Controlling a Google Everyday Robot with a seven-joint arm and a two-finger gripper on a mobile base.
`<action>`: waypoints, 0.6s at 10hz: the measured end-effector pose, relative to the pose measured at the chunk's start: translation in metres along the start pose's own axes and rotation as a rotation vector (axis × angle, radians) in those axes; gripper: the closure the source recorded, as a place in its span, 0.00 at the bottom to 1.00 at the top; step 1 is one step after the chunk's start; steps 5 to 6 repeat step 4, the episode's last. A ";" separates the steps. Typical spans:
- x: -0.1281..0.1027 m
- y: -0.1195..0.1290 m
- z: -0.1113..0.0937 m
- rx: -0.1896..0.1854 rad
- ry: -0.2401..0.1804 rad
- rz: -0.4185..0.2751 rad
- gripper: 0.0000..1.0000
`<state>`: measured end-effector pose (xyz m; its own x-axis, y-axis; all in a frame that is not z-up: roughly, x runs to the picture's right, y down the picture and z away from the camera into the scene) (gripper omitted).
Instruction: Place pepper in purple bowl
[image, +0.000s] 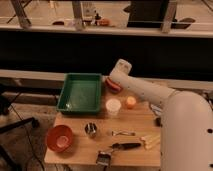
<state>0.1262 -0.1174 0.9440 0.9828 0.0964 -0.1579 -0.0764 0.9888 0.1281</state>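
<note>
A red pepper (114, 86) lies at the back of the wooden table, just right of the green tray (67, 92). My gripper (111, 81) is at the end of the white arm (145, 92), which reaches in from the right. The gripper sits right at the pepper, and the arm hides most of it. The only bowl in view is an orange-red one (59, 138) at the table's front left. No bowl that looks purple shows.
A white cup (113, 107) and a small orange object (130, 102) stand mid-table. A metal cup (90, 129), a small utensil (122, 133), a black-handled tool (125, 146), a brush-like tool (103, 159) and pale sticks (151, 140) lie near the front.
</note>
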 end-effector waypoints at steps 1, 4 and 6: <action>0.000 -0.001 -0.001 0.003 0.003 -0.002 0.89; 0.000 -0.004 -0.002 0.015 0.013 -0.013 0.89; 0.000 -0.004 -0.002 0.015 0.013 -0.013 0.89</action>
